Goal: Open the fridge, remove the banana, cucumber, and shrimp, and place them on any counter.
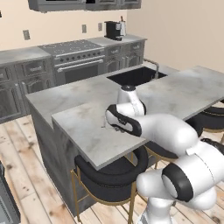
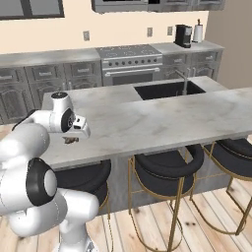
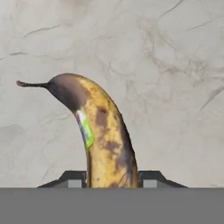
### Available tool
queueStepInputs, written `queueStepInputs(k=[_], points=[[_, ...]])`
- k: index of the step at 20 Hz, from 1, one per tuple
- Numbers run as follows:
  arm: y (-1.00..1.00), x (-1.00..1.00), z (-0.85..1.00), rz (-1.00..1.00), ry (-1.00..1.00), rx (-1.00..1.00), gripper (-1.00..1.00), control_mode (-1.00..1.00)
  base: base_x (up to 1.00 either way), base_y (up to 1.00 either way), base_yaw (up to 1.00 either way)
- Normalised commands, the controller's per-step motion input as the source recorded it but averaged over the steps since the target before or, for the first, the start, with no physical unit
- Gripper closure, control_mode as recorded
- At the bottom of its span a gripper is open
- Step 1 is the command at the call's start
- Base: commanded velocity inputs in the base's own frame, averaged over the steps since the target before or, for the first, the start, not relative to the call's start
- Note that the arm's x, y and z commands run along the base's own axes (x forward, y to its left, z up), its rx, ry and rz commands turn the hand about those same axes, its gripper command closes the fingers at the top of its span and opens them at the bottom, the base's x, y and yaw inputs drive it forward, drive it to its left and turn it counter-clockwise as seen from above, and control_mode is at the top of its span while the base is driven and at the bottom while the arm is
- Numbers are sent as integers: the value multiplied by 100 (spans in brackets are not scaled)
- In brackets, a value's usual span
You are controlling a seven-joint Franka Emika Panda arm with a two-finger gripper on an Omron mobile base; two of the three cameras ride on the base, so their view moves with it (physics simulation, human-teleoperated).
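Claw (image 3: pixel 112 178) grips the banana (image 3: pixel 101 135) between its two tips, over the marbled island tabletop (image 3: pixel 166 65) near its edge. Banana has a small green-and-white sticker (image 3: pixel 86 129), writing unreadable. Dark stem end points away from the claw.

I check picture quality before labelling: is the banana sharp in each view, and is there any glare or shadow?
Hand view: banana sharp, evenly lit, no glare, no clear shadow on the counter. Right base view: banana small and indistinct under the gripper. Left base view: soft, the arm covers that spot.
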Motion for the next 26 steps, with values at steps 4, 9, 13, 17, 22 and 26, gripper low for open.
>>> queueStepInputs(k=[4, 9, 13, 17, 22, 26], points=[[19, 14, 11, 0, -12, 9, -100, -100, 0, 0, 0], [9, -24, 83, 0, -24, 6, -100, -100, 0, 0, 0], [6, -69, 100, 0, -17, 0, -100, -100, 0, 0, 0], [0, -79, 100, 0, -16, 0, -100, -100, 0, 0, 0], [-2, -43, 100, 0, -4, 0, -100, -100, 0, 0, 0], [-38, -45, 85, 0, 0, 0, -100, -100, 0, 0, 0]])
